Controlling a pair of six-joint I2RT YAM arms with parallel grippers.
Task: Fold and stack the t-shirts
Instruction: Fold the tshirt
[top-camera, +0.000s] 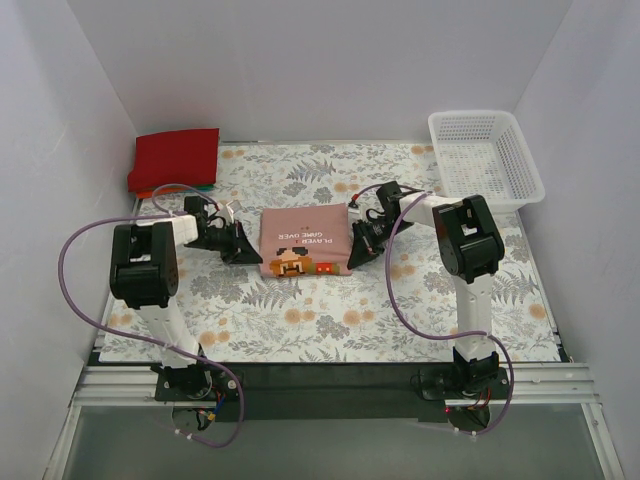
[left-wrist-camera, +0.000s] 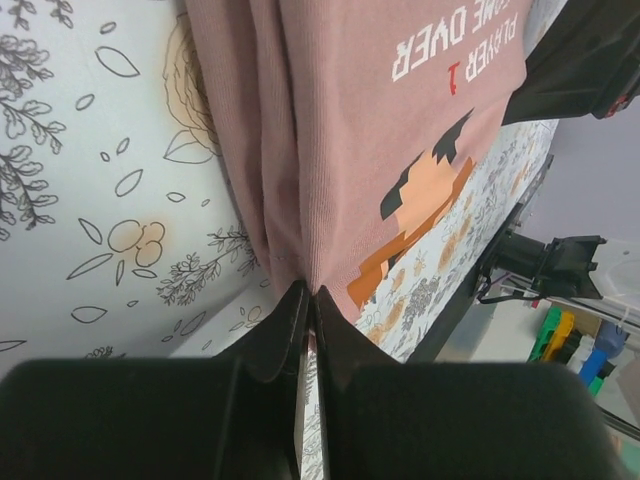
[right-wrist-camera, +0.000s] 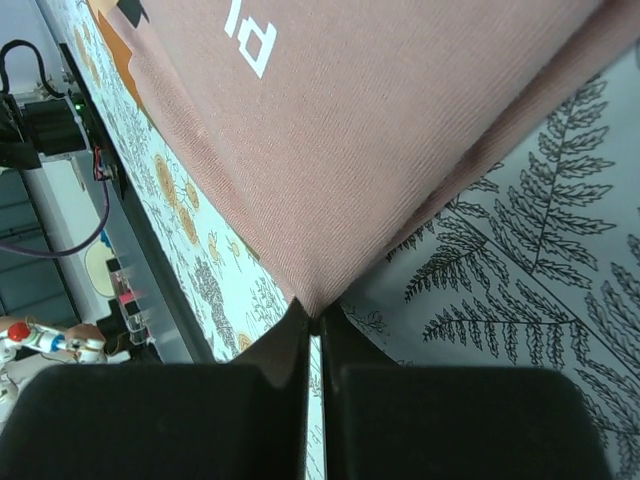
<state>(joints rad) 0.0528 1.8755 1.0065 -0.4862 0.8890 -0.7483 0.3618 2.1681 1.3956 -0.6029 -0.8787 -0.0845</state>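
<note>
Pinching pink t-shirt (top-camera: 305, 235) from both sides: L claw (top-camera: 245, 248) clamped on its left edge, R claw (top-camera: 356, 245) on right edge; red t-shirt (top-camera: 176, 158) lies far-left on floral surface (top-camera: 300, 322).

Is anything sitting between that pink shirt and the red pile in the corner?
Nothing loose that I can see. Only flowered tablecloth lies between the pink shirt and the red pile; the left tool, shut on the shirt's edge, sits on that side.
</note>
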